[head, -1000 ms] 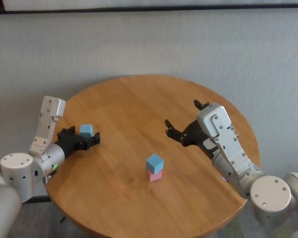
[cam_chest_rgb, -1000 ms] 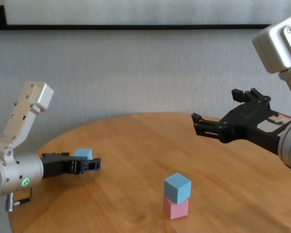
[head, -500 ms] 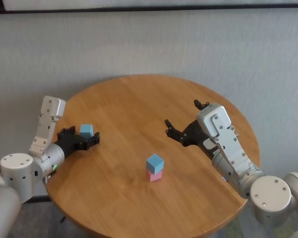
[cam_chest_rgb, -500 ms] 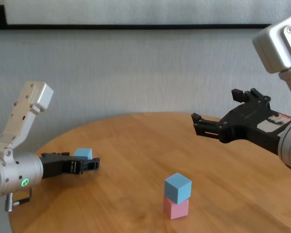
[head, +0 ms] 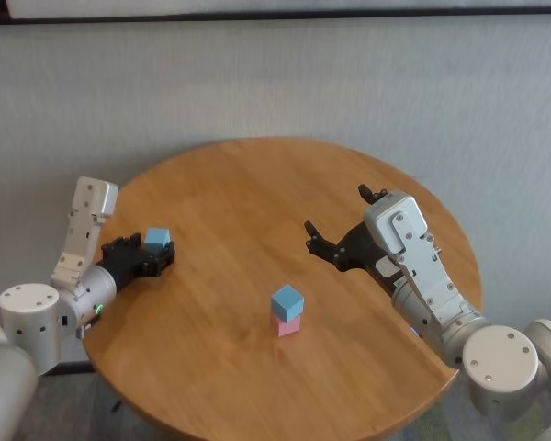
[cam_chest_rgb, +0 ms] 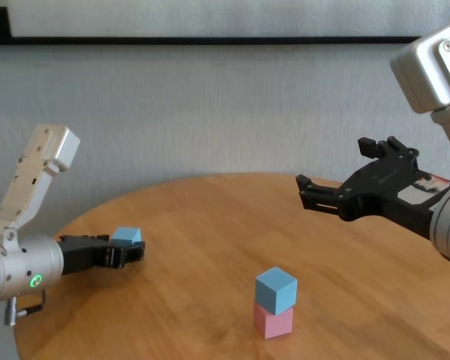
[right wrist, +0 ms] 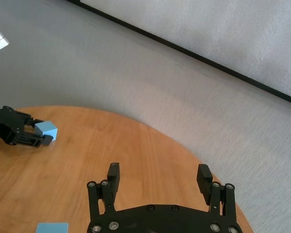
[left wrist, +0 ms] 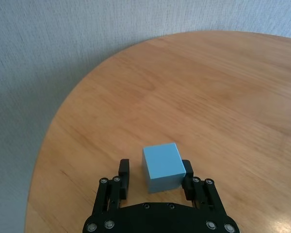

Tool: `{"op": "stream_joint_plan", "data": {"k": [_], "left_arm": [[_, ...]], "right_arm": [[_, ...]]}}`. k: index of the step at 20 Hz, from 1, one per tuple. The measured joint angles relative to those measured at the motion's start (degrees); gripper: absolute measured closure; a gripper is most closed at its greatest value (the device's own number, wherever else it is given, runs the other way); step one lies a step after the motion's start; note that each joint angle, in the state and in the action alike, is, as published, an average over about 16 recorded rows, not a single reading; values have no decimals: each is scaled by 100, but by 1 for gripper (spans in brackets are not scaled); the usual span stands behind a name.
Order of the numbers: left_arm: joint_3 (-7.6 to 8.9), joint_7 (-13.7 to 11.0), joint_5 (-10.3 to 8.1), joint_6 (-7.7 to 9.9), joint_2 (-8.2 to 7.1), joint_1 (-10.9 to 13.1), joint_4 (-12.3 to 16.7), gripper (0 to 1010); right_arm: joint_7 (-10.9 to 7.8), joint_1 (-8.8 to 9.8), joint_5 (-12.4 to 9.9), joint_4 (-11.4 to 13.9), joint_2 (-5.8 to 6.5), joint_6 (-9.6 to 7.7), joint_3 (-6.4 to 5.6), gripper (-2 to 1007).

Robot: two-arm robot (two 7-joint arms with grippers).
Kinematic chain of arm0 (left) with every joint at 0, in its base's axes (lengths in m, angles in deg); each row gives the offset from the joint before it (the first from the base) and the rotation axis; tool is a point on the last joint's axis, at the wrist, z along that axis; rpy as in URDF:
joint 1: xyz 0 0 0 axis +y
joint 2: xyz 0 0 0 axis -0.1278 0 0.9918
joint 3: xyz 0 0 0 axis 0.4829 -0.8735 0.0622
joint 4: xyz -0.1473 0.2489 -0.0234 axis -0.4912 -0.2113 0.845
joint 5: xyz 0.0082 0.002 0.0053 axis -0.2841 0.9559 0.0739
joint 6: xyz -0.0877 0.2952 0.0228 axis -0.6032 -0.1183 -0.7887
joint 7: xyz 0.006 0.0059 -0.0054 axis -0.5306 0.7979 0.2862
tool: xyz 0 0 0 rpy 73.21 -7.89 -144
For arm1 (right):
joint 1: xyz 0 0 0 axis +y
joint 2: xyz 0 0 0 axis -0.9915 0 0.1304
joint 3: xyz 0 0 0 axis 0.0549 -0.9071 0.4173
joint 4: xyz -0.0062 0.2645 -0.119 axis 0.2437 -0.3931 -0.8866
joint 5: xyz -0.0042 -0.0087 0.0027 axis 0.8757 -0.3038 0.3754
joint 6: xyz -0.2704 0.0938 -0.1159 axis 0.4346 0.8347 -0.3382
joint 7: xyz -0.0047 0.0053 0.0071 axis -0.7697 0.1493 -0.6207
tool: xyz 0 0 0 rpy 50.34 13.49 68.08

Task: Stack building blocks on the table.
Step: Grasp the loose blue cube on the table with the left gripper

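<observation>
Left gripper [head: 156, 255] sits low at the left edge of the table [head: 257, 184], mid-left of the head frame, jaws flanking the loose light blue block [head: 157, 239]. In the left wrist view that block [left wrist: 163, 166] is between the fingers [left wrist: 124, 171]: one finger looks to be touching its side, the other shows a thin gap, so I can't tell if it's actually pinched or just bracketed. Block's underside appears to rest on the wood. Right gripper [head: 335, 225] hangs above the table's right half, right of centre in the head frame, fingers spread wide, nothing between them; the right wrist view confirms the gap. The two-block stack stands in the lower centre of the head frame: second light blue block [head: 286, 301] on top of the pink block [head: 286, 324], top one turned slightly off square from the bottom one. Stack is well apart from both grippers, about midway between them.
</observation>
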Motion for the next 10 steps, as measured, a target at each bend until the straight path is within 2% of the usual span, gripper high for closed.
{"op": "stream_joint_plan", "data": {"k": [10], "left_arm": [[-4,1,4,-6,-2,4,8,513]], "right_arm": [[0,0,0,0,0,0,0,0]]}}
